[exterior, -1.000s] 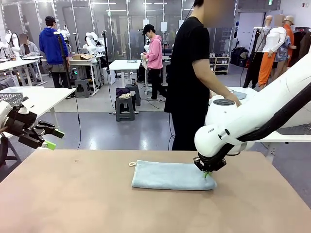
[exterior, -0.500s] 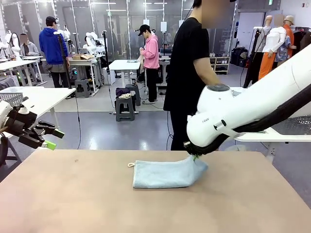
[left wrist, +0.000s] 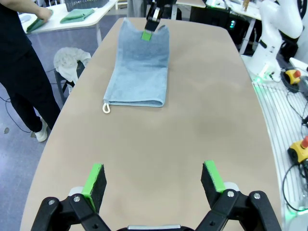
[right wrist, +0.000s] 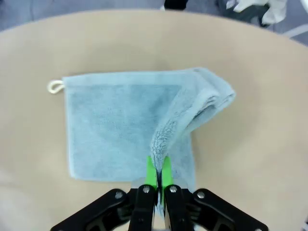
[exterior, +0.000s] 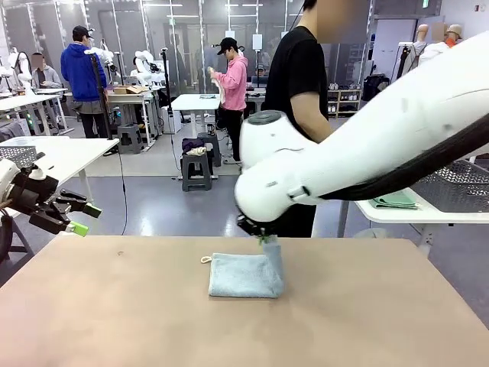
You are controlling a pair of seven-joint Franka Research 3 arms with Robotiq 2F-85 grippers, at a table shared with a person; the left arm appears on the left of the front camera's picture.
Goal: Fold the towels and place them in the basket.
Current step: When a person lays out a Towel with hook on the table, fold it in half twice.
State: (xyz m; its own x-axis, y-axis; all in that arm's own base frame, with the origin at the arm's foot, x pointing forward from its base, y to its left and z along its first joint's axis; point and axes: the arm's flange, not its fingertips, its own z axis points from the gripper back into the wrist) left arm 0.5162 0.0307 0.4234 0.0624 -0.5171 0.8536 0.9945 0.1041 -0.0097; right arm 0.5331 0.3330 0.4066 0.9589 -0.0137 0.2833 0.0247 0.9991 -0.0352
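Observation:
One light blue-grey towel (exterior: pixel 238 274) lies on the tan table, its white loop (exterior: pixel 205 260) at the far left corner. My right gripper (exterior: pixel 267 240) is shut on the towel's right end, lifted above the cloth and carried back over it. In the right wrist view the green pads (right wrist: pixel 153 175) pinch a raised fold of the towel (right wrist: pixel 120 125). My left gripper (exterior: pixel 81 218) hovers open off the table's left edge, nothing between its fingers. The left wrist view has that gripper (left wrist: pixel 153 178) open over bare tabletop, with the towel (left wrist: pixel 142 67) farther off. A dark mesh basket (exterior: pixel 462 187) stands on the white side table at right.
A person in black stands at the table's far side. Green folded cloths (exterior: pixel 396 200) lie on the white side table (exterior: pixel 420 215) at right, next to the basket. The tan table (exterior: pixel 114 321) has free room at the front and left.
My right gripper has lifted the towel's right end and swept it leftward over the cloth, so the towel looks about half as long. The left arm has not moved.

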